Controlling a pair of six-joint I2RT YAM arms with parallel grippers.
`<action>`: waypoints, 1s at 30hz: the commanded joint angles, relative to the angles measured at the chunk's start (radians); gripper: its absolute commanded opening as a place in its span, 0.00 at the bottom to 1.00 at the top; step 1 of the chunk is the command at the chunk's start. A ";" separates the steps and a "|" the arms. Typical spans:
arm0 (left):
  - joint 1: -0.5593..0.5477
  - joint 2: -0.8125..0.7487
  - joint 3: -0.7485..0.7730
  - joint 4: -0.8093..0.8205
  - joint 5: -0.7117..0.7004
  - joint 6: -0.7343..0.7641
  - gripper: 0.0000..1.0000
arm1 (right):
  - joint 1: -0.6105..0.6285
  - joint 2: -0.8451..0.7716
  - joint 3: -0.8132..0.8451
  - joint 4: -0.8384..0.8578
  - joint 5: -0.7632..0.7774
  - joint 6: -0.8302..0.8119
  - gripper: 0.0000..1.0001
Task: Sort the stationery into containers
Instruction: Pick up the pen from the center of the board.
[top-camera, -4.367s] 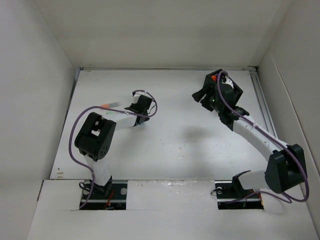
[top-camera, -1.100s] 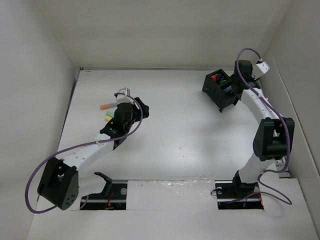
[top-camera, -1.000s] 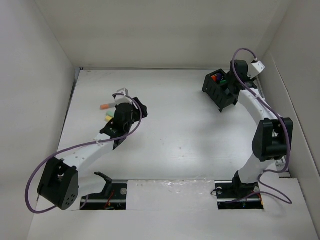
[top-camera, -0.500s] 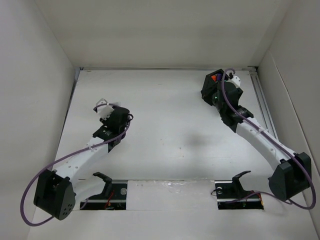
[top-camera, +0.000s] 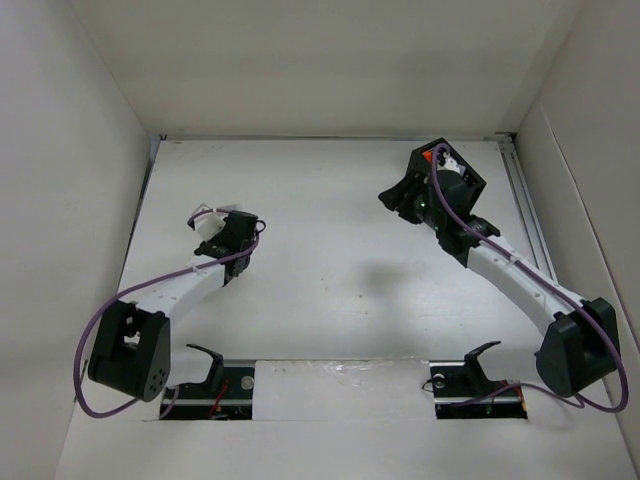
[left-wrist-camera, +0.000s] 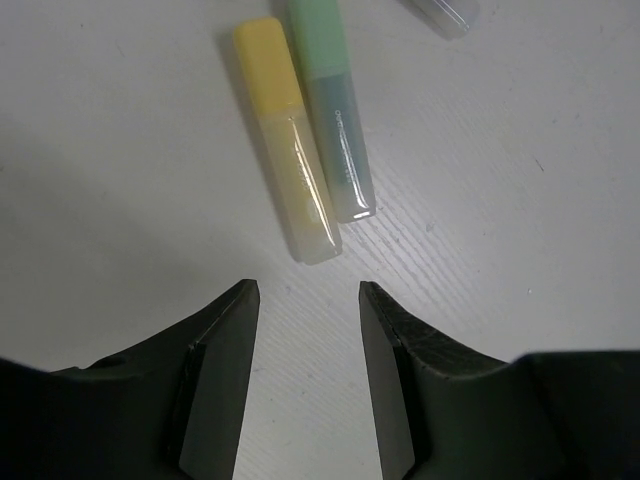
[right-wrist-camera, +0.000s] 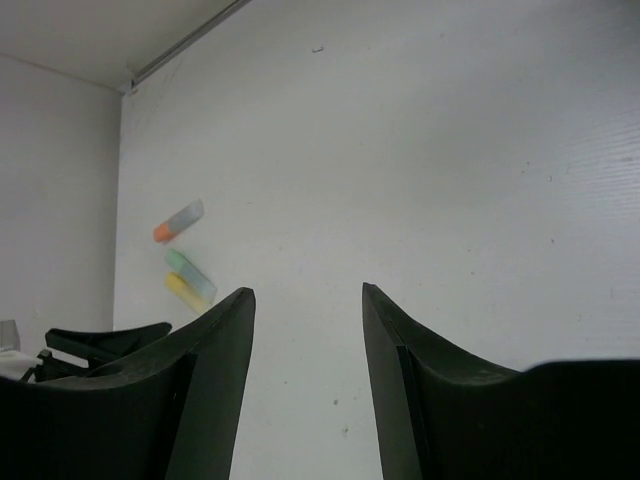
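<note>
In the left wrist view my left gripper (left-wrist-camera: 305, 292) is open and empty, low over the table. Just ahead of its fingertips lie a yellow-capped highlighter (left-wrist-camera: 285, 140) and a green-capped one (left-wrist-camera: 335, 110), side by side; the end of a third marker (left-wrist-camera: 445, 10) shows at the top edge. In the top view the left gripper (top-camera: 238, 232) covers them. My right gripper (top-camera: 395, 197) is open and empty, just in front of the black slotted box (top-camera: 418, 160), which the arm partly hides. The right wrist view shows the orange-capped (right-wrist-camera: 178, 221), green (right-wrist-camera: 188, 266) and yellow (right-wrist-camera: 185, 289) markers far off.
White walls enclose the table on the left, back and right. A rail (top-camera: 525, 200) runs along the right edge of the table. Something orange (top-camera: 428, 153) shows inside the box. The left gripper's dark fingers (right-wrist-camera: 100, 340) show at the lower left of the right wrist view.
My left gripper has moved to the left over the markers, which the top view no longer shows. My right arm is still at the box, its gripper now pointing left across the table.
</note>
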 joint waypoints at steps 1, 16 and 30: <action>0.001 -0.013 0.040 0.041 0.015 -0.027 0.42 | -0.019 -0.021 -0.004 0.022 -0.063 -0.023 0.53; 0.095 0.174 0.074 0.102 0.064 -0.007 0.41 | -0.079 -0.039 -0.023 0.041 -0.166 -0.014 0.53; 0.139 0.300 0.089 0.135 0.105 0.019 0.31 | -0.088 -0.030 -0.023 0.052 -0.183 -0.014 0.54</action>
